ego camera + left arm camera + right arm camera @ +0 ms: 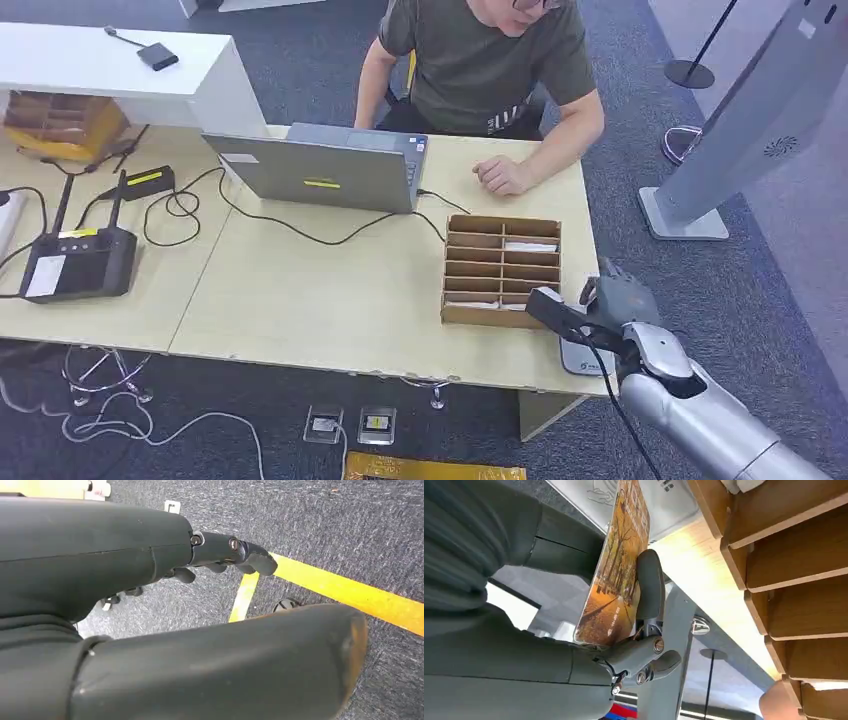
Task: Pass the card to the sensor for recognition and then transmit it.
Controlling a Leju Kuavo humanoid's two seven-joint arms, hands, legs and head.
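Card (616, 575) clamped in right hand (610, 300), pinched between thick thumb and a dark finger (650, 585) pressed on its printed face; autumn-tree picture in orange and gold on that face, with small white writing near the lower edge, too small to read. Held on edge, just above the grey sensor pad (583, 358) at the table's near right corner, beside the brown compartment box (500, 270). Pale lettering and a line emblem on the sensor (664, 500) behind the card, not legible. Left hand (227, 555) hanging over grey carpet with yellow floor tape (345, 592), fingers loosely curled and apart, gripping nothing. White cards (530, 246) lying in a couple of the box's slots. Farther back on the table (300, 300), grey laptop (325, 170) with a yellow sticker on its lid and a black cable trailing from it; off to the left, black router (75, 262) with white and yellow labels, text unreadable. Beyond the laptop, a seated person (490, 70) in a dark green shirt with pale lettering at the hem, one hand (503, 176) resting on the table.
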